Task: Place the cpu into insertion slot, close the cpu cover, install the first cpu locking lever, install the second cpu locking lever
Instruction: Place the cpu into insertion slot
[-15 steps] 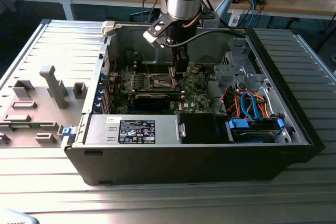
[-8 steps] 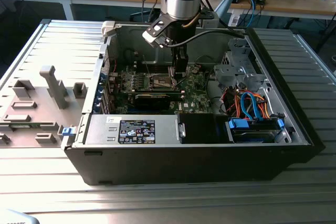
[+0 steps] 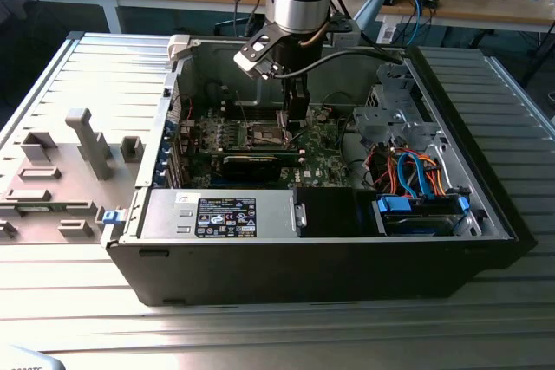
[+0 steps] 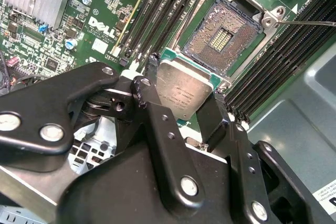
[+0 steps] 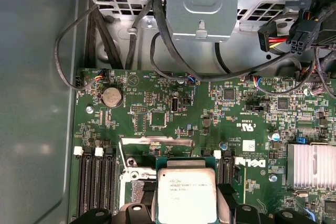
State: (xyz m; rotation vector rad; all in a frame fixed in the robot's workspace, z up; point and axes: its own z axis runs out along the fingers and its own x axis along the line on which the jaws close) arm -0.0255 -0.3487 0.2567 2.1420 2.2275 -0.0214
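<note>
My gripper (image 4: pixel 181 98) is shut on the cpu (image 4: pixel 184 90), a flat silvery square chip with a green edge, pinched between two black fingers (image 4: pixel 149 80). The chip hangs tilted just above the board, beside the insertion slot (image 4: pixel 226 35), whose pin field lies bare inside its silver rim. In the first wrist view the cpu (image 5: pixel 186 192) sits in front of the cpu cover (image 5: pixel 157 141), a thin silver frame standing raised. A thin locking lever (image 4: pixel 310 23) sticks out past the slot. In the exterior view the gripper (image 3: pixel 295 123) reaches down into the open computer case next to the slot (image 3: pixel 267 134).
Black memory slots (image 4: pixel 173 3) flank the socket on both sides. A finned heat sink (image 5: pixel 312 166) and a long black card (image 3: pixel 256 162) lie nearby. A drive cage (image 5: pixel 199 3) with cables, the power supply (image 3: pixel 225 214) and the case walls (image 3: pixel 173 93) hem in the board.
</note>
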